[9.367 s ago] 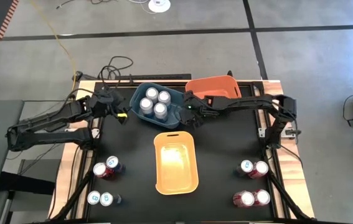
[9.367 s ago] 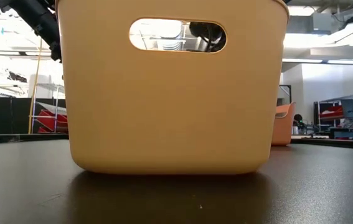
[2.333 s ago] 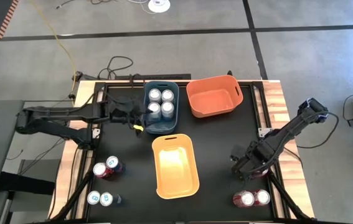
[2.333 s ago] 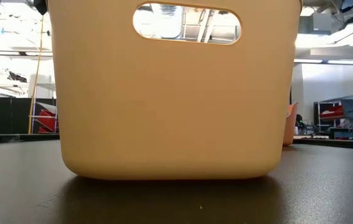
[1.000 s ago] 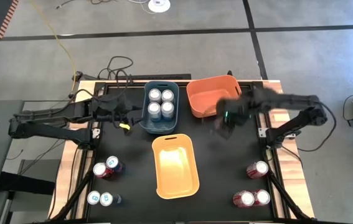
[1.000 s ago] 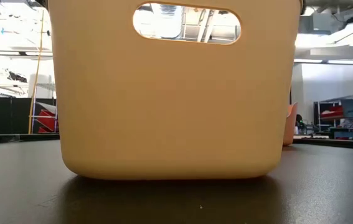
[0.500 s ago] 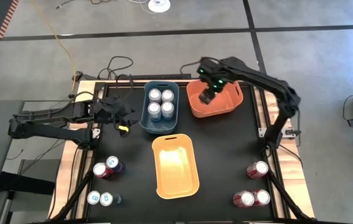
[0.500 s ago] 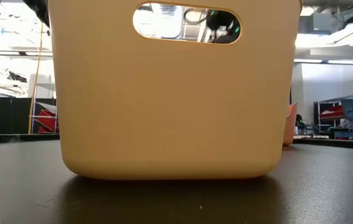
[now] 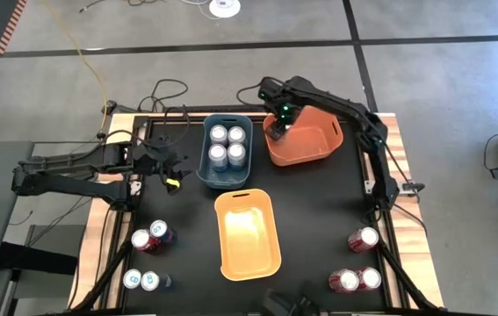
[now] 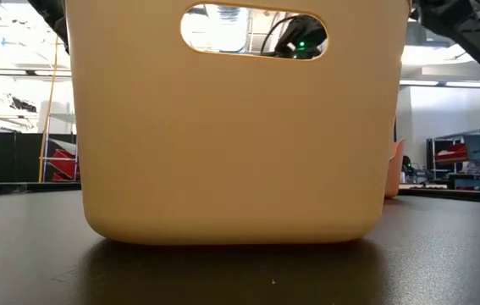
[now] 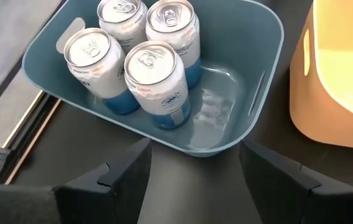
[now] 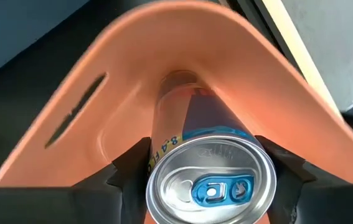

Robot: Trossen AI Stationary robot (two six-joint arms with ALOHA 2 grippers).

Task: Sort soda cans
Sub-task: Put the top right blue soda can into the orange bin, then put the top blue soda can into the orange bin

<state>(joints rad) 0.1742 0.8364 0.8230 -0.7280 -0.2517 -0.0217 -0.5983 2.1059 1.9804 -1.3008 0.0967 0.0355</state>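
The black table point(image 9: 319, 219) is carrying three plastic bins. The yellow bin point(image 9: 249, 233) is sitting in the middle, and it is filling nearly all of the low view point(image 10: 240, 152). The blue bin point(image 9: 205, 172) is standing at the far side, left of centre, with the orange bin point(image 9: 310, 145) just beside it on the right.

The right arm is reaching over the orange bin's far-left corner, and the right gripper point(image 12: 204, 171) is clamping a soda can point(image 12: 210, 180) with a silver top and blue tab, hanging above the orange floor inside the bin point(image 12: 132, 99). The left gripper point(image 11: 195, 165) is hovering just left of the blue bin point(image 11: 251, 81), its fingers point(image 11: 123, 171) standing apart with nothing between them.

Four white-and-blue cans point(image 9: 228, 145) are standing upright together in the blue bin's far half point(image 11: 145, 53). On the table's near left, a red can point(image 9: 140, 240) and a blue can point(image 9: 159, 231) are touching, and two more blue-topped cans point(image 9: 141, 280) are standing closer to the near edge. On the near right, one red can point(image 9: 364, 238) is standing alone, with a pair of red cans point(image 9: 358, 280) nearer the edge
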